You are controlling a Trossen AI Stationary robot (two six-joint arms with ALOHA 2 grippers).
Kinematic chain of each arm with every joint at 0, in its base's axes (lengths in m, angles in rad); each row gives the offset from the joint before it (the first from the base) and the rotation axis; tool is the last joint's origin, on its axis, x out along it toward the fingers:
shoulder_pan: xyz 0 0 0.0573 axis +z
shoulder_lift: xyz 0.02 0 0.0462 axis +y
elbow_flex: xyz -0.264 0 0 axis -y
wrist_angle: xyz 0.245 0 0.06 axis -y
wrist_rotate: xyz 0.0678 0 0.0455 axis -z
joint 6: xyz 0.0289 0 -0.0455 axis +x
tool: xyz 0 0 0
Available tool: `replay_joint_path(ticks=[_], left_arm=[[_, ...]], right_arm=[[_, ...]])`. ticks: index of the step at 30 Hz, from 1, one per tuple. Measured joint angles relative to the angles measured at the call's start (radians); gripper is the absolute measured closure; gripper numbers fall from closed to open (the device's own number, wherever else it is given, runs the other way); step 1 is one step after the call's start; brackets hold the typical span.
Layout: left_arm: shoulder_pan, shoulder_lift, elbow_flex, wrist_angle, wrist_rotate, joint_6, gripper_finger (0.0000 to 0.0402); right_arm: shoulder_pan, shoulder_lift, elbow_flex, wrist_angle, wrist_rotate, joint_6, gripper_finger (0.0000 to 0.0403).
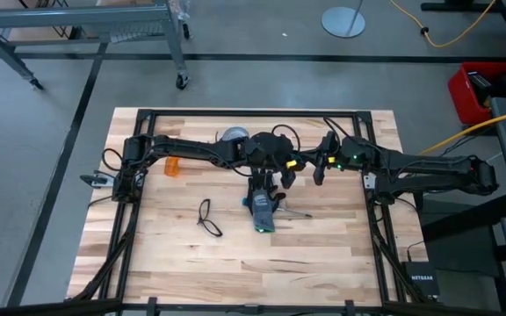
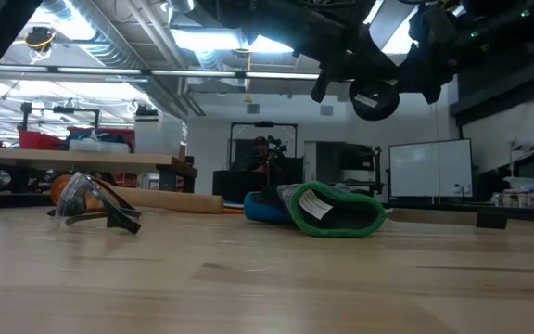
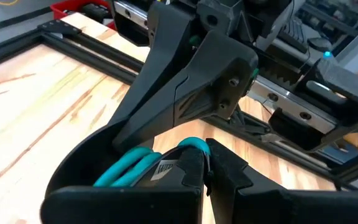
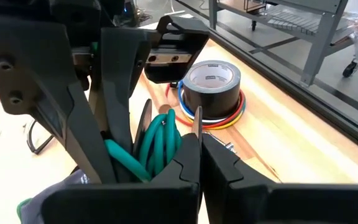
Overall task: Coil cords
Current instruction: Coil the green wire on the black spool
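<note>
High view: both arms meet over mid-table. Left gripper (image 1: 262,180) and right gripper (image 1: 321,167) hang above the work glove (image 1: 263,213); the safety glasses lie apart on bare wood.

Low view: glove flat, both grippers aloft.

Left wrist view: jaws shut, teal cord (image 3: 132,167) held.

Right wrist view: jaws shut on the teal cord; tape roll (image 4: 211,87) beyond.

Advice: open wide before descending on a cord, and avoid the glove.
</note>
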State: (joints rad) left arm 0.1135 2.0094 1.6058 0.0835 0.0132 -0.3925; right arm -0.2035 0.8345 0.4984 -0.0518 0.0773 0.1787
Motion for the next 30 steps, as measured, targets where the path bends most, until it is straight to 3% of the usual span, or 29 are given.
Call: replay_joint_path(ticks=[20, 30], left_arm=[[0.011, 0.000, -0.002, 0.066, 0.009, -0.060, 0.0401], [0.019, 0.000, -0.002, 0.028, 0.079, -0.096, 0.0401]], right_arm=[[0.000, -0.001, -0.001, 0.000, -0.037, 0.000, 0.0402], [0.001, 0.001, -0.002, -0.030, -0.096, 0.000, 0.0402]])
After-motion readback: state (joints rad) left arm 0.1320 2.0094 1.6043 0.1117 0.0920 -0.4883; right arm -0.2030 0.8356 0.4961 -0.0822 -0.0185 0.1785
